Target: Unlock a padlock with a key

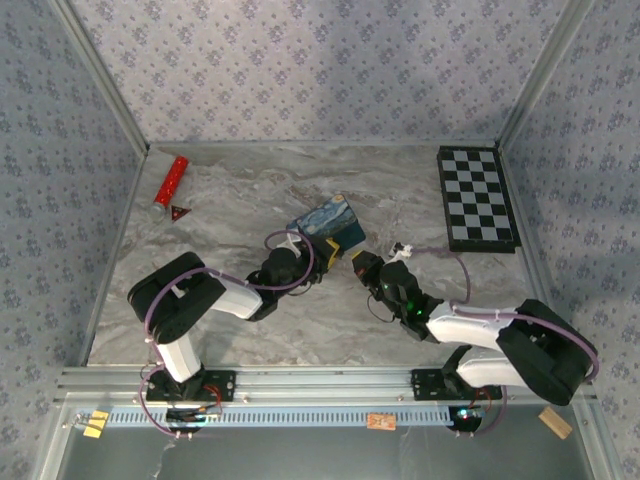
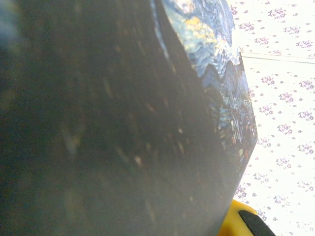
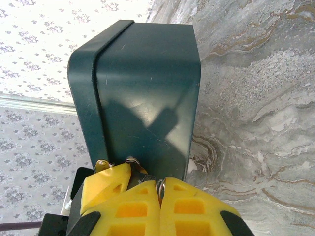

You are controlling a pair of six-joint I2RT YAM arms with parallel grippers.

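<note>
Both arms bent inward toward blue tin (image 1: 328,224), right end effector (image 3: 160,186) clenched, left end effector (image 1: 322,251) unclear

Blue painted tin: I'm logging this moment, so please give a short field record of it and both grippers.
tin: blue painted tin, mid-table, between both grippers
left gripper: close against the tin; jaws unclear
right gripper: fingers together, tips at the tin's plain dark face
at its tips: small silvery bits, identity unclear
far left: red cylinder, dark-red triangle
far right: checkerboard
</note>
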